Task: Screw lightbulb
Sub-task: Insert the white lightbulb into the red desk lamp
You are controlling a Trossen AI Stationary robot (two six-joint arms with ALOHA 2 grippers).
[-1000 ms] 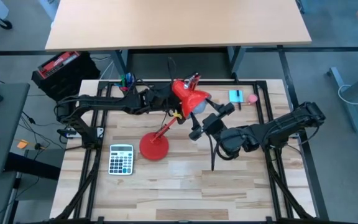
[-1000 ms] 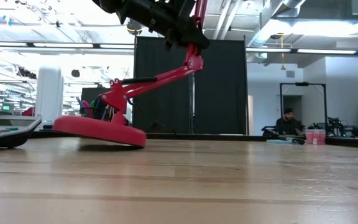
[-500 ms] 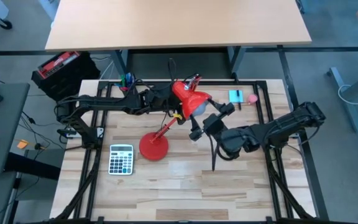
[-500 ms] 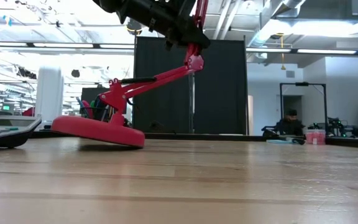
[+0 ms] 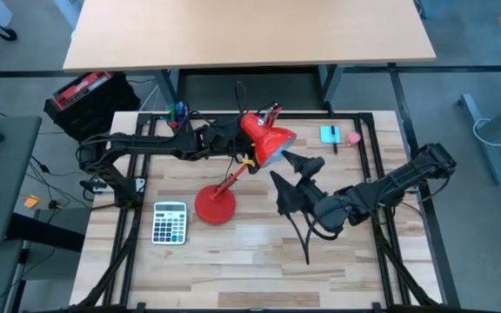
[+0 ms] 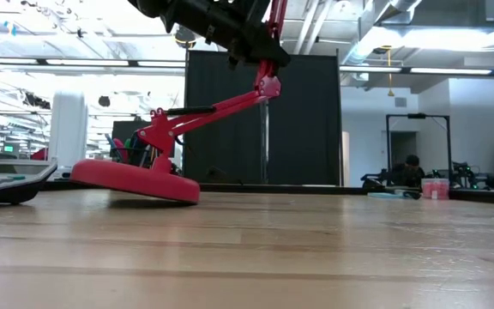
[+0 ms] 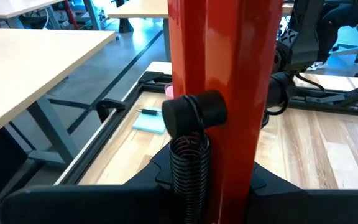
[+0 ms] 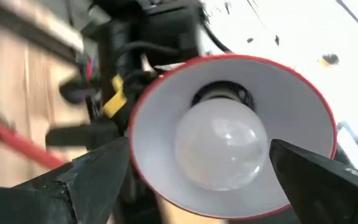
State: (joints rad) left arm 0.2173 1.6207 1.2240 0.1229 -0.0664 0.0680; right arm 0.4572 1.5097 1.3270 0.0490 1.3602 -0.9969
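Note:
A red desk lamp stands on the table on its round base [image 5: 216, 204], which looks slightly tilted in the low view [image 6: 135, 178]. Its cone shade [image 5: 268, 139] faces the table's right. The pale white lightbulb [image 8: 222, 144] sits in the socket inside the shade [image 8: 166, 130]. My left gripper [image 5: 237, 141] is shut on the lamp just behind the shade. My right gripper [image 5: 292, 174] is open, a short way off the shade's mouth on the near-right side. Its fingers [image 8: 73, 180] stand apart on either side of the bulb without touching it. My left gripper holds the lamp's red upper stem [image 7: 222, 93] just behind the shade, beside a black knob [image 7: 194, 112] and a coil spring. It comes about level from the table's left. The stem hides the fingertips. The lamp's base stays on the table.
A grey calculator [image 5: 170, 222] lies left of the lamp base. A teal pad [image 5: 330, 133] and a small pink thing [image 5: 353, 136] lie at the far right, pens [image 5: 177, 111] at the far left. A person sits in the room beyond [image 6: 412, 167].
My right gripper has drawn back from the shade's mouth toward the table's near-right and has turned about its wrist. The bulb stays in the shade. The lamp and my left gripper hold their place.

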